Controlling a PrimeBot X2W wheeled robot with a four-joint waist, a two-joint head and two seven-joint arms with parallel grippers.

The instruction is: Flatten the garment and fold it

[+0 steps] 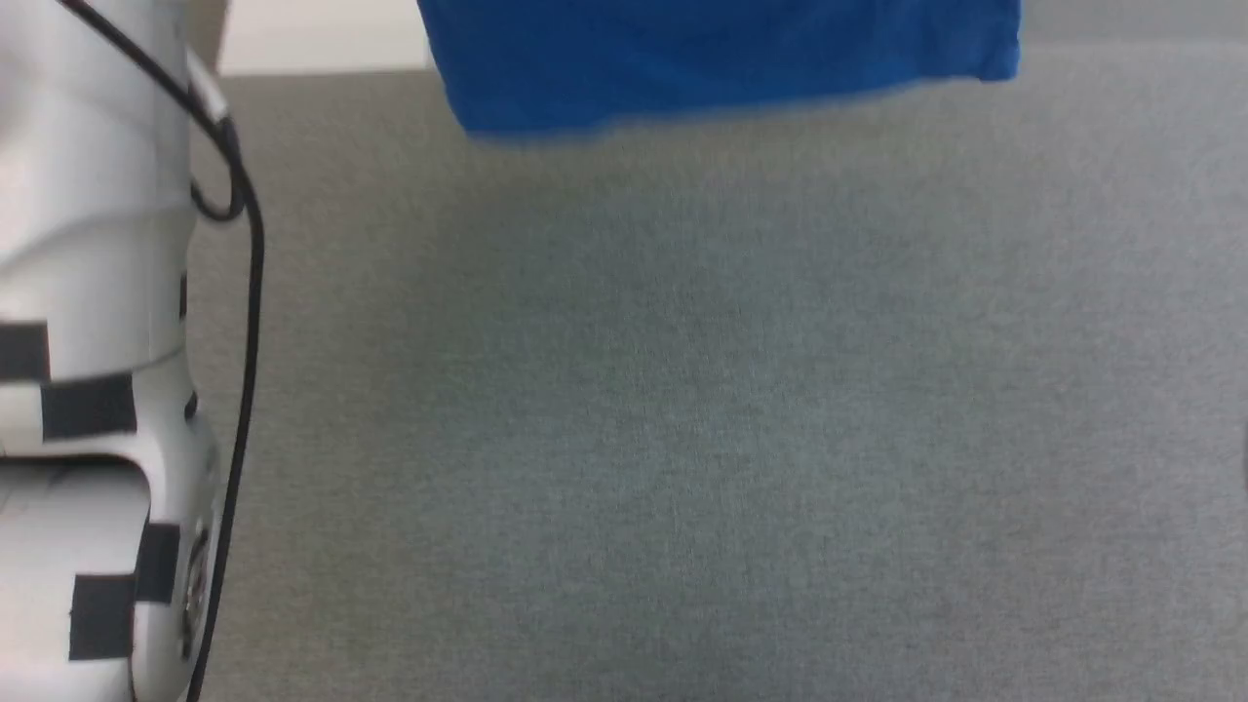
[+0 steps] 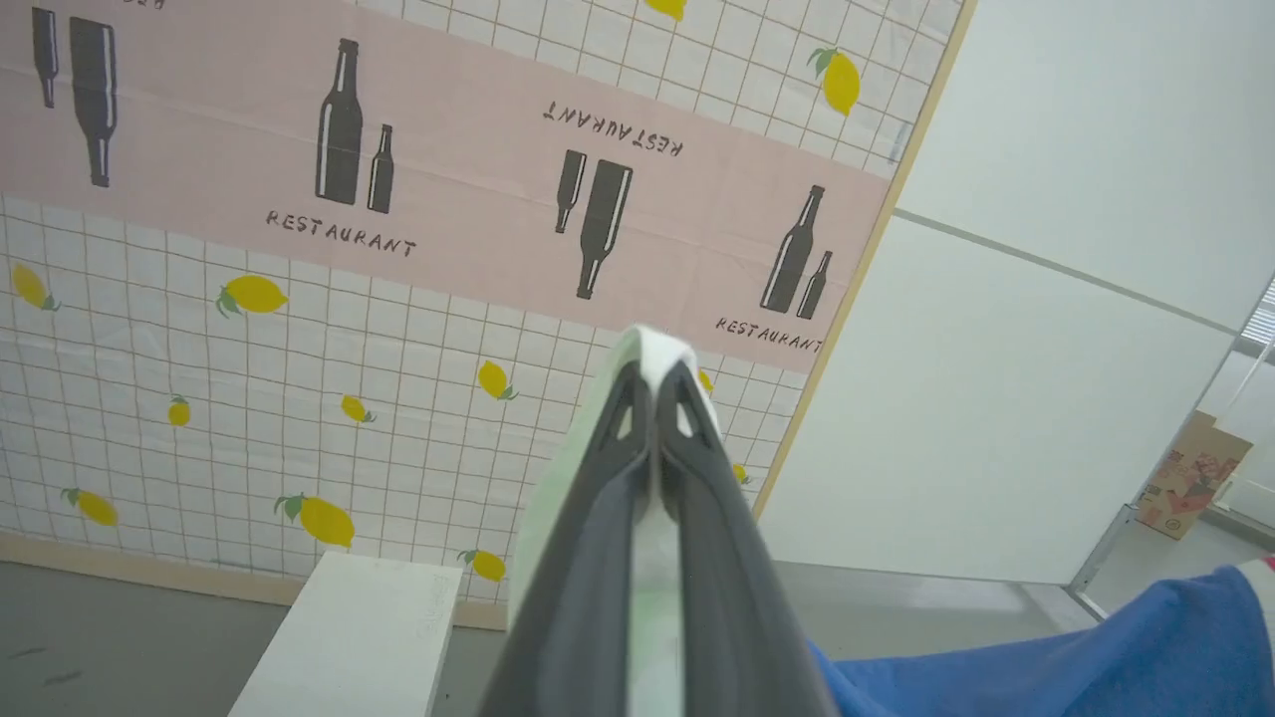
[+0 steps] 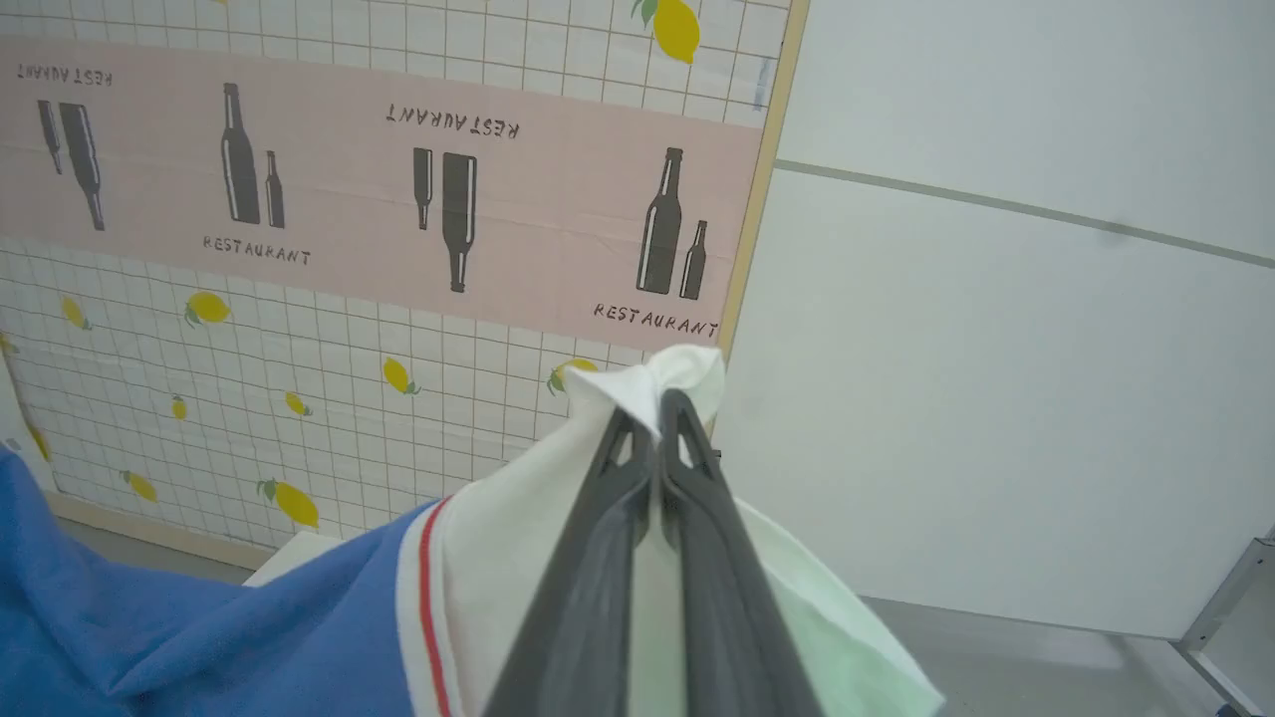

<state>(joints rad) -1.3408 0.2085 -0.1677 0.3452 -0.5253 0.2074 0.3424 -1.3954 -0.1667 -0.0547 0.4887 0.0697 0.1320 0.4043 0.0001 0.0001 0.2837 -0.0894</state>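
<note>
Your left gripper (image 2: 655, 383) is closed, with both dark fingers pressed together at the tips. White cloth is pinched between them; a small tuft of it pokes out past the tips. That cloth is part of the garment (image 2: 1096, 657), and its blue body trails off at the lower right of the left wrist view.

Your right gripper (image 3: 657, 408) is closed too. It clamps a bunched peak of white sleeve (image 3: 677, 373), and the fabric drapes down on both sides of the fingers. Left of the fingers you see the red-and-white trim (image 3: 423, 597), then the blue body spreading to the lower left corner.

Both wrist views look at a wall covering (image 2: 299, 329) with a grid print, yellow lemons, and a pink band with dark bottles and the word RESTAURANT. Plain white wall panels (image 3: 996, 299) stand to its right. A white block (image 2: 349, 637) sits at the foot of the covering. A cardboard box (image 2: 1190, 478) stands far right in the left wrist view.

In the head view the garment's blue lower edge (image 1: 721, 58) runs across the top, slightly blurred, with grey carpet (image 1: 682, 439) below it. You cannot tell whether the hem touches the carpet. A pale arm casing (image 1: 88, 292) with dark bands runs down the left edge, and a black cable (image 1: 255, 292) runs alongside it.
</note>
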